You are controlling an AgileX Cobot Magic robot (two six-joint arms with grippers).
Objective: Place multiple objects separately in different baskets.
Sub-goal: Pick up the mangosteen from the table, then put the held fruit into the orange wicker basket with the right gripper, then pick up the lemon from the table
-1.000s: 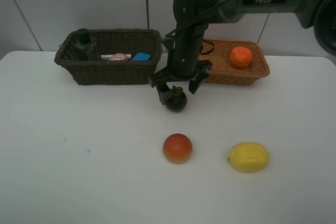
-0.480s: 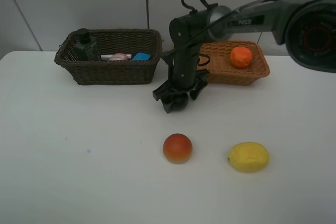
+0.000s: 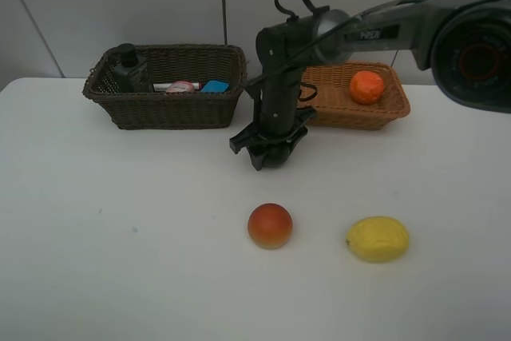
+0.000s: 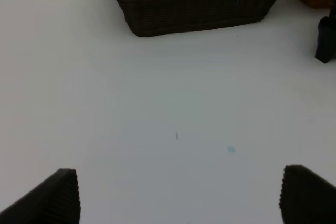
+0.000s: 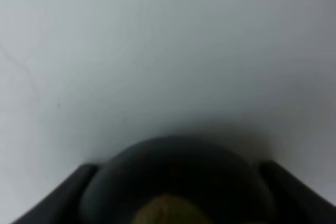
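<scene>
Grasp step: right end effector (image 3: 270, 153) was clamped on the mangosteen (image 5: 178, 174), down at the tabletop (image 3: 120, 261) near the tan basket (image 3: 397, 107). Next move, prob.: lift clear & carry it over the rim to join the orange (image 3: 367, 86). Left end effector (image 4: 178, 198) hung wide open, empty. Tabletop plain white; grey panelled wall behind.

Your high camera looks down from 6 o'clock toward the wall (image 3: 120, 5) at 12, taking in the whole desk (image 3: 120, 261). Your left wrist camera sits low, facing across the desk to the dark basket (image 4: 199, 9), which both views share. Your right wrist camera hangs very close over the mangosteen (image 5: 178, 177), blurred, facing the desk.
</scene>
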